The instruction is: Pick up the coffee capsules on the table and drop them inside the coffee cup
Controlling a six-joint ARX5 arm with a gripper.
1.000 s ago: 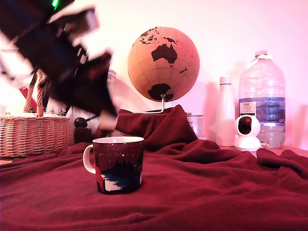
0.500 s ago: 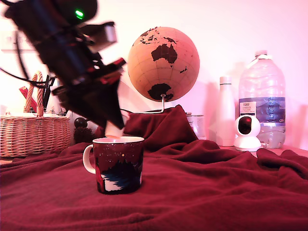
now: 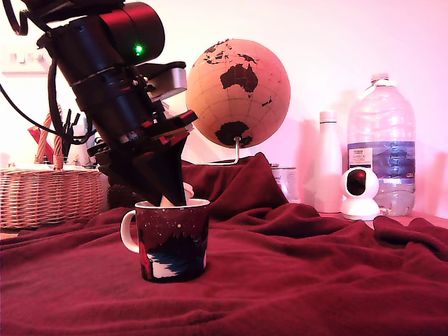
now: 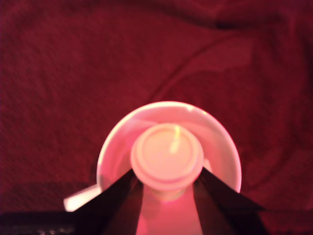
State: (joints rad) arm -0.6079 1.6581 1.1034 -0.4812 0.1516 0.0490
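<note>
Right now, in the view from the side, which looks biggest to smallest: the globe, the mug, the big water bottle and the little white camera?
1. Globe
2. Water bottle, slimmer but taller
3. Mug, though it sits nearer the camera, which flatters it
4. White camera, clearly smallest

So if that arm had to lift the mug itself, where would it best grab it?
Probably by the wall at the rim, from straight above. The coffee cup stands upright with its mouth open, so one finger could go inside and one outside. Its handle, on the exterior view's left, looks too small a loop for these fingers. The gripper first has to release the coffee capsule.
</note>
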